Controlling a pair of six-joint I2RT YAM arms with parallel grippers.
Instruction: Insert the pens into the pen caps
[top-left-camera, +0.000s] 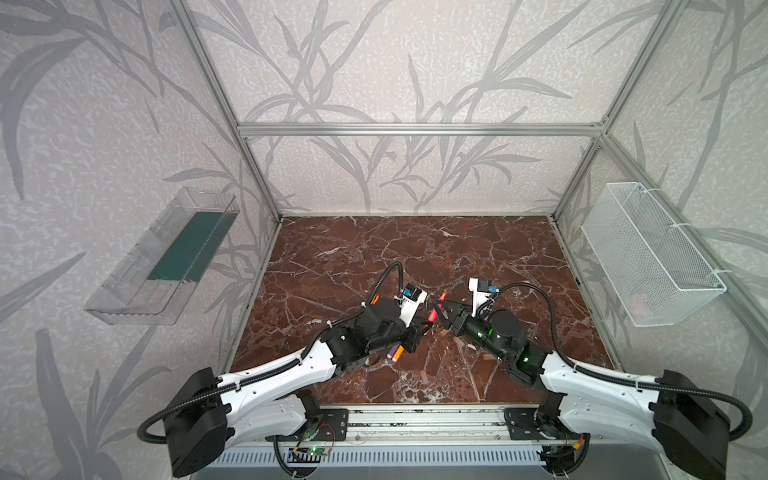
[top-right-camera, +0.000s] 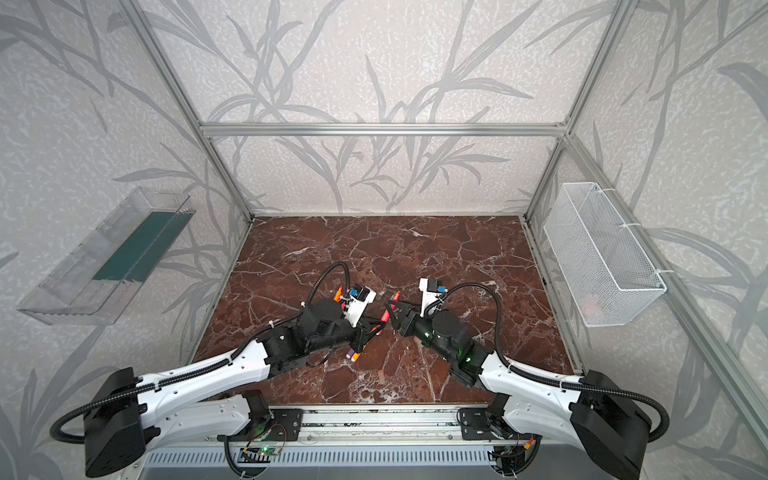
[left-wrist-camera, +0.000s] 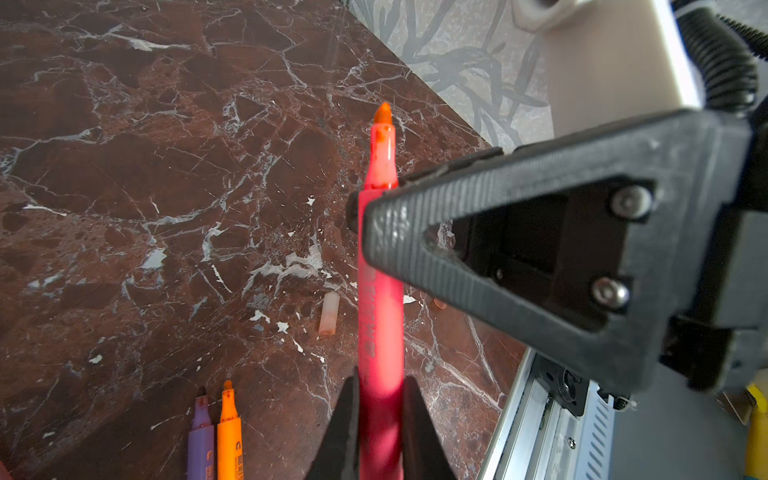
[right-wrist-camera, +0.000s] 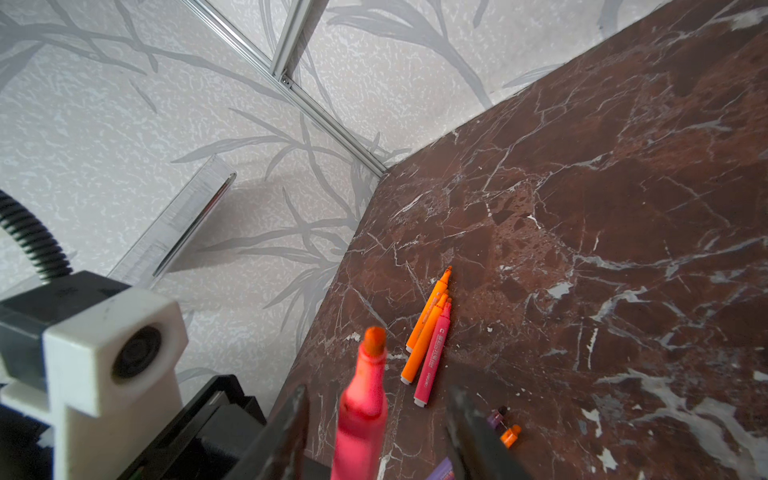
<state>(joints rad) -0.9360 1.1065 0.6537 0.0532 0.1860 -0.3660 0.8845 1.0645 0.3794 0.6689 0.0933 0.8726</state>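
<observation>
My left gripper (left-wrist-camera: 381, 399) is shut on the barrel of a pink-red pen (left-wrist-camera: 380, 291), holding it above the marble with its orange-stained tip pointing away. My right gripper (right-wrist-camera: 378, 415) is open, one jaw on each side of that pen (right-wrist-camera: 361, 407) near its tip, with a gap on both sides. In both top views the two grippers (top-left-camera: 426, 328) (top-left-camera: 440, 311) meet at this pen (top-left-camera: 434, 309). A pen cap (left-wrist-camera: 329, 312) lies on the marble below. A purple pen (left-wrist-camera: 200, 432) and an orange pen (left-wrist-camera: 229, 424) lie side by side. Two orange pens (right-wrist-camera: 428, 316) and a pink-red pen (right-wrist-camera: 432, 357) lie farther off.
More pale pen caps (top-left-camera: 424, 376) lie on the marble near the front. A clear plastic shelf (top-left-camera: 166, 257) hangs on the left wall and a white wire basket (top-left-camera: 652, 253) on the right wall. An aluminium rail (top-left-camera: 415, 419) runs along the front edge.
</observation>
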